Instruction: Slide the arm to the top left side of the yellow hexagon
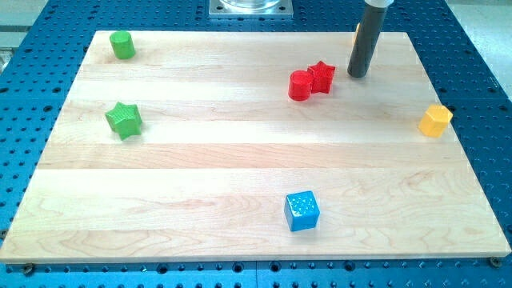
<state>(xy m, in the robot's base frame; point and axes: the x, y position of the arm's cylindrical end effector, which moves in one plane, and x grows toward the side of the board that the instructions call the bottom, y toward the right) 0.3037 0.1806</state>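
The yellow hexagon point(435, 121) sits near the board's right edge, at mid height. My tip point(358, 75) rests on the board near the view's top, to the upper left of the yellow hexagon and well apart from it. The tip is just right of the red star point(322, 77), with a small gap between them. A sliver of orange or yellow shows behind the rod near the top edge; its shape is hidden.
A red cylinder point(300, 85) touches the red star's left side. A green cylinder point(122, 45) is at the top left, a green star point(124, 120) at the left, a blue cube point(302, 211) at the bottom centre. The wooden board point(200, 168) lies on a blue perforated table.
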